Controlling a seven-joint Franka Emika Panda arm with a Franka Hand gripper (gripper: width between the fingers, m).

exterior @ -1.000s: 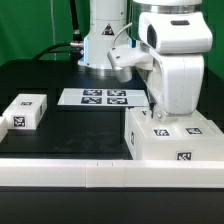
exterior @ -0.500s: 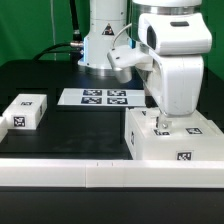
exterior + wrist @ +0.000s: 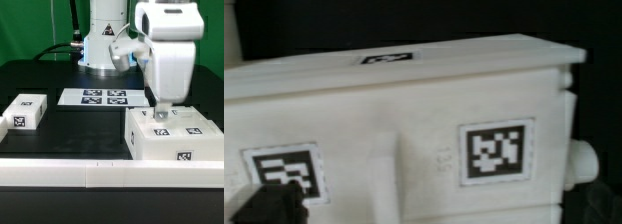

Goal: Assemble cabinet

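Observation:
The cabinet [image 3: 178, 140] is a large white box with square tags. It lies at the front of the table on the exterior view's right. My gripper [image 3: 160, 119] hangs straight down over its top face, near the far left corner, at or just above the surface. In the wrist view the cabinet [image 3: 402, 120] fills the picture with three tags showing. My gripper [image 3: 434, 205] is open, with dark fingertips [image 3: 263, 206] wide apart at the two sides and white cabinet surface between them. Whether the fingertips touch the cabinet is not clear.
A small white tagged block [image 3: 24, 110] lies at the exterior view's left. The marker board [image 3: 100, 97] lies flat in the middle, in front of the robot base [image 3: 105, 45]. A white ledge [image 3: 60, 175] runs along the table's front edge.
The arm has moved only slightly, with the hand still above the cabinet. The cabinet and the small block have not moved.

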